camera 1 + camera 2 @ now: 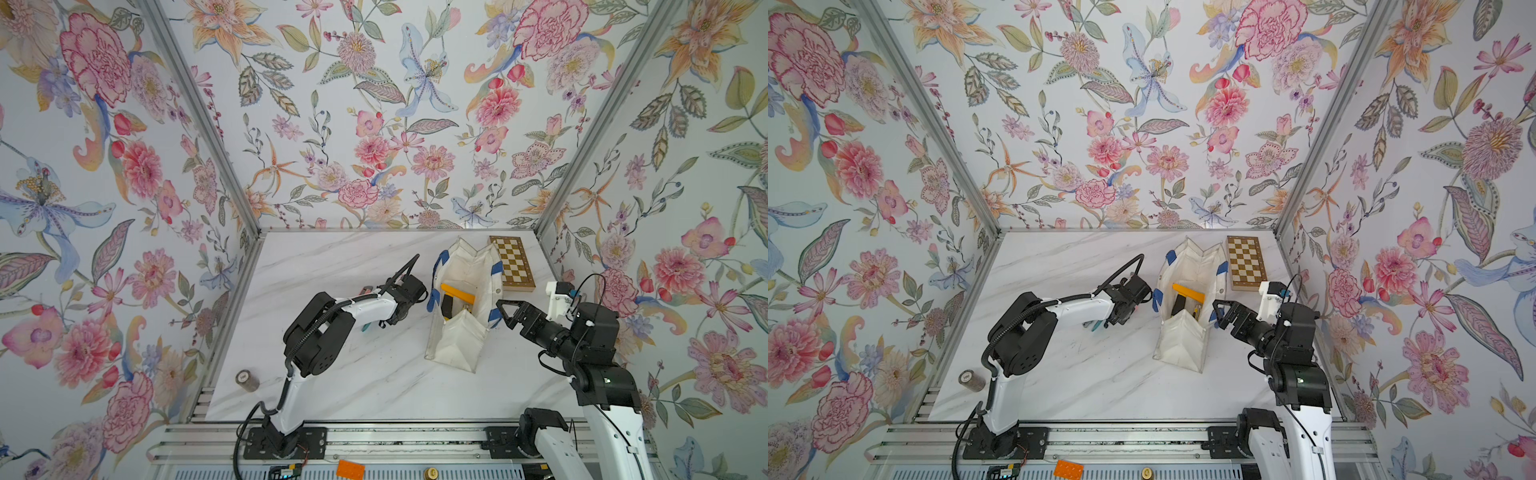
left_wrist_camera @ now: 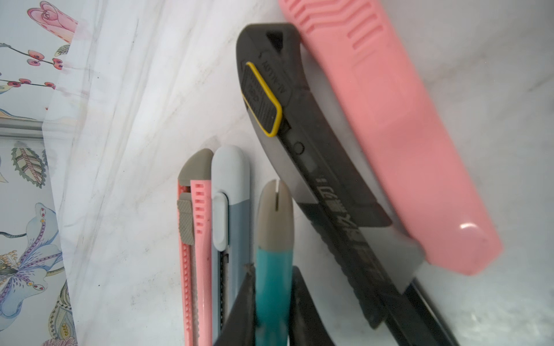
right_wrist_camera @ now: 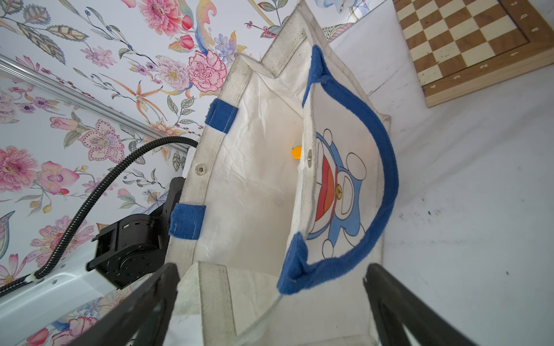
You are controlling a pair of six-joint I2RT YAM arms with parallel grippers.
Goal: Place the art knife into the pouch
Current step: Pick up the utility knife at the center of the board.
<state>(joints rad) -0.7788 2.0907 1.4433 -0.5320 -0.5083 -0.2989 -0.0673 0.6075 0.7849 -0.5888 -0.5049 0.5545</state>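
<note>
A teal art knife [image 2: 274, 233] with a grey cap lies on the marble table among several other cutters. My left gripper [image 2: 273, 269] is shut on its teal body, one dark finger [image 2: 242, 299] pressed to each side. In both top views the gripper [image 1: 380, 323] [image 1: 1108, 323] sits left of the pouch with the teal knife [image 1: 365, 328] showing beneath it. The pouch [image 1: 465, 266] [image 1: 1183, 353] [image 3: 254, 179] stands open, white with blue handles and a blue cartoon cat. My right gripper [image 1: 503, 314] [image 1: 1219, 313] [image 3: 271, 269] is open beside the pouch's right rim, holding nothing.
Beside the teal knife lie a large pink cutter [image 2: 389, 119], a black cutter with a yellow slider [image 2: 299, 134], a slim pink cutter [image 2: 201, 239] and a pale blue one [image 2: 230, 179]. A chessboard [image 1: 511, 259] lies to the right of the pouch. A yellow object [image 1: 457, 293] sits inside it. A small spool [image 1: 245, 380] stands front left.
</note>
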